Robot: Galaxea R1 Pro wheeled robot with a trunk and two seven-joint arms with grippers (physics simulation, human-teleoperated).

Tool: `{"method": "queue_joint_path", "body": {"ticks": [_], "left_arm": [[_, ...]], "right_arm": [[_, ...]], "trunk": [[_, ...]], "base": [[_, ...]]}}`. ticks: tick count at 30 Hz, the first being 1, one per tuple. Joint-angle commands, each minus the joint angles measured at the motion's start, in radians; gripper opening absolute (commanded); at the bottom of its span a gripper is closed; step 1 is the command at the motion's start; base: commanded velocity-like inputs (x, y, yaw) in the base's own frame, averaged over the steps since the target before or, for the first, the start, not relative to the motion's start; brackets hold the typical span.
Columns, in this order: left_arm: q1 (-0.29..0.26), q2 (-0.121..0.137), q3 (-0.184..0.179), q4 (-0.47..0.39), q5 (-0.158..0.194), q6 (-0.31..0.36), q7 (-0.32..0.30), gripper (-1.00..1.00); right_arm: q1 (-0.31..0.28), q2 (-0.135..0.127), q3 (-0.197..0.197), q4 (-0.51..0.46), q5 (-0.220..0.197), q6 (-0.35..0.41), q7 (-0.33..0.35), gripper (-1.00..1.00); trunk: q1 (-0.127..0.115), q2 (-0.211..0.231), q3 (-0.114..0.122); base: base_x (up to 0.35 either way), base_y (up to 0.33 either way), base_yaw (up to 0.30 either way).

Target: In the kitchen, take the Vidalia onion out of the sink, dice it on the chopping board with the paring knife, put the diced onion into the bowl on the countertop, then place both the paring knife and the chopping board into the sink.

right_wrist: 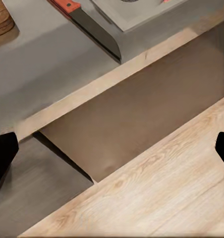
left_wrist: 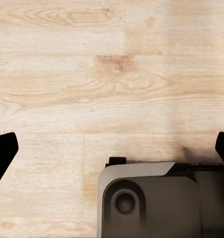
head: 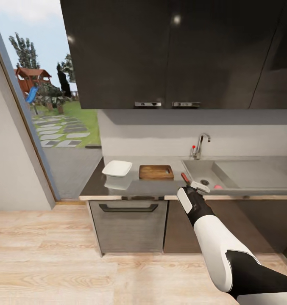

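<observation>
The Vidalia onion [head: 218,187] is a small pinkish ball in the sink [head: 197,168], by the drain at the basin's front. On the countertop [head: 151,187] the paring knife [head: 185,177] lies between the sink and the chopping board [head: 156,172]. In the right wrist view its red handle and dark blade [right_wrist: 98,32] rest beside the sink's corner [right_wrist: 141,12]. The white bowl [head: 117,168] stands left of the board. My right gripper [head: 198,184] hovers at the counter's front edge, just before the knife; it is open [right_wrist: 112,151] and empty. My left gripper [left_wrist: 112,148] is open over the floor.
A chrome tap [head: 200,146] with a red knob rises behind the sink, and dark wall cabinets [head: 173,51] hang above. A drawer front [head: 128,226] sits under the counter. An open doorway [head: 58,127] lies to the left. My base [left_wrist: 156,198] shows below the left gripper.
</observation>
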Motion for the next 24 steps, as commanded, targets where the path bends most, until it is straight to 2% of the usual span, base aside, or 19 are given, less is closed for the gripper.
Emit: {"method": "queue_joint_path", "body": {"ticks": [1, 4, 9, 14, 15, 16, 19, 21, 22, 24], "left_arm": [[0.000, 0.000, 0.000, -0.001, 0.001, -0.002, 0.000, 1.00], [0.000, 0.000, 0.000, -0.001, 0.000, -0.002, 0.000, 1.00], [0.000, 0.000, 0.001, -0.001, 0.000, -0.002, 0.000, 1.00], [0.000, 0.000, 0.001, -0.001, 0.000, -0.003, 0.000, 1.00], [0.000, 0.000, 0.001, -0.001, 0.000, -0.003, 0.000, 1.00], [0.000, -0.001, 0.001, -0.001, 0.000, -0.003, 0.000, 1.00], [0.000, -0.002, 0.000, -0.001, 0.000, -0.002, 0.000, 1.00], [0.000, -0.002, 0.001, -0.001, 0.001, -0.002, 0.000, 1.00], [0.000, -0.002, 0.002, -0.001, 0.001, -0.002, 0.001, 1.00], [0.000, -0.001, 0.002, -0.001, 0.001, -0.002, 0.001, 1.00]], "right_arm": [[-0.001, 0.001, -0.002, -0.002, -0.004, 0.003, -0.004, 1.00], [-0.001, 0.001, -0.002, 0.006, -0.002, 0.002, -0.002, 1.00], [-0.001, 0.001, -0.002, 0.074, -0.001, -0.005, 0.024, 1.00], [0.000, -0.009, -0.002, 0.177, 0.007, -0.028, 0.121, 1.00], [0.002, -0.021, -0.002, 0.228, 0.010, -0.077, 0.158, 1.00], [0.005, -0.037, 0.000, 0.299, 0.020, -0.182, 0.193, 1.00], [0.009, -0.048, 0.001, 0.384, 0.044, -0.302, 0.216, 1.00], [0.015, -0.058, 0.002, 0.469, 0.088, -0.416, 0.244, 1.00], [0.057, -0.071, 0.002, 0.511, 0.143, -0.521, 0.294, 1.00], [0.111, -0.084, 0.002, 0.524, 0.181, -0.579, 0.338, 1.00]], "trunk": [[0.000, -0.002, -0.001], [0.000, -0.002, 0.004], [0.000, -0.002, 0.012], [0.000, -0.002, 0.020], [0.000, -0.002, 0.020], [0.000, -0.002, 0.020], [0.000, -0.002, 0.021], [0.000, -0.002, 0.021], [0.000, -0.002, 0.021], [0.000, -0.002, 0.021]], "base": [[-0.278, 0.000, 0.000], [-0.223, 0.000, 0.000], [-0.075, 0.000, 0.000], [-0.014, 0.000, 0.000], [-0.003, 0.000, 0.000], [-0.001, 0.000, 0.000], [0.000, 0.000, 0.000], [0.000, 0.000, 0.000], [0.000, 0.000, 0.000], [0.000, 0.000, 0.000]]}}
